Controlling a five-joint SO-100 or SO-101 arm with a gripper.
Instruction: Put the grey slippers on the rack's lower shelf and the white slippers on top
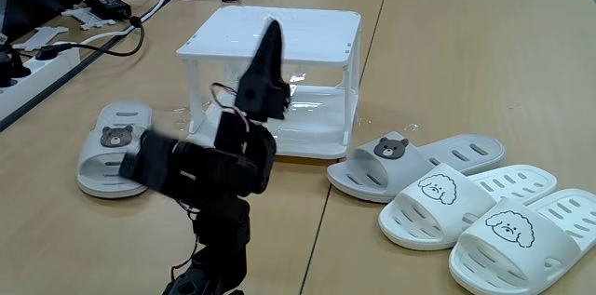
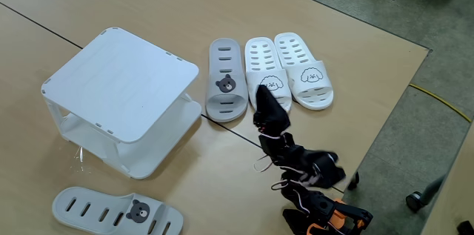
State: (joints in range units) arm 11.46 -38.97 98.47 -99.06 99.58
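Grey slippers (image 2: 224,81) look light, bendy rubber; grab by the strap. Gripper (image 2: 261,96) hovers empty mid-table, shut.

Colour key. Rack (image 1: 279,34): glossy white throughout, flat top. Grey slippers (image 1: 410,163): light grey, slotted soles, each strap with a dark brown bear-face badge; one lies near the table's left edge in a fixed view (image 1: 112,146). White slippers (image 1: 470,204): brighter white, slotted soles, straps printed with a black-outline curly dog face. Arm and pincer (image 1: 272,30): black, with orange parts at its base in a fixed view (image 2: 337,220). Table (image 1: 466,62): pale tan wood grain.
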